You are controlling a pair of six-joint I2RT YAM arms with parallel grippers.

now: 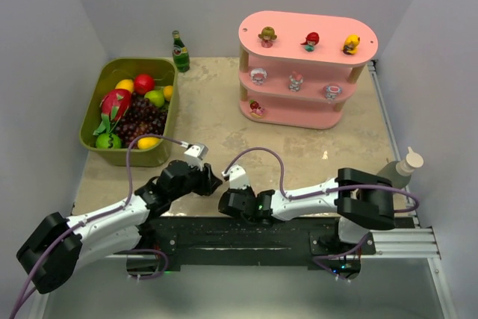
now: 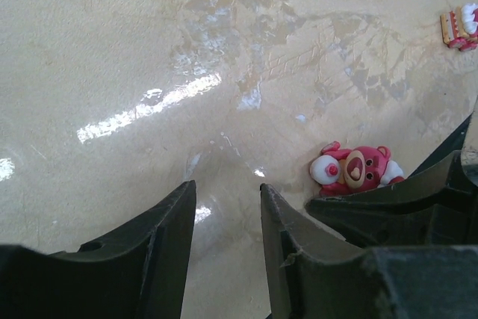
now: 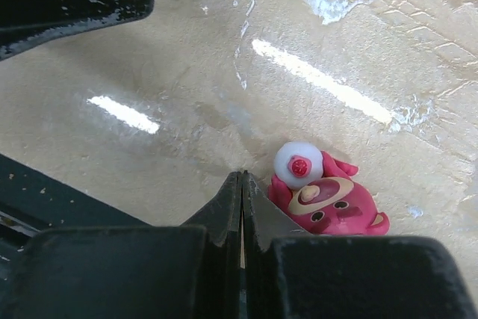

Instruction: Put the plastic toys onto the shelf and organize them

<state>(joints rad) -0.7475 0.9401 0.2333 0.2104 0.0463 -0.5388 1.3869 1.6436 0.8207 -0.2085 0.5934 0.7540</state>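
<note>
Left fingers (image 2: 179, 211) are spread apart with only bare counter (image 1: 209, 110) between them, so nothing is held on that side. Right fingers (image 3: 242, 184) are pinched tight together and empty too, with the pink bear (image 3: 325, 199) lying right up against their tip, outside the pinch.

My guess on the bear is hard glossy plastic that weighs next to nothing. It's all rounded lumps, so I'd expect it to skid on this shiny counter or squirt out of a sloppy pinch. It won't squash, and it probably won't break either. It's lying flat, face up, with a white ball by its head. I'd take it across the sides of the body, low down, not on the ball or the arms.

The main obstacle is the arms themselves. In the left wrist view the right arm's finger sits over the edge of the bear, so both arms are crowding 1 tiny toy.

A second toy (image 2: 461, 26), red and white, lies further off on the counter. The shelf (image 1: 328, 29) is at the far side with 7 figurines on it: 3 on top, 3 in the middle and 1 at the bottom. The fruit bin (image 1: 95, 106) and green bottle (image 1: 180, 51) are off to the left, out of the path.
</note>
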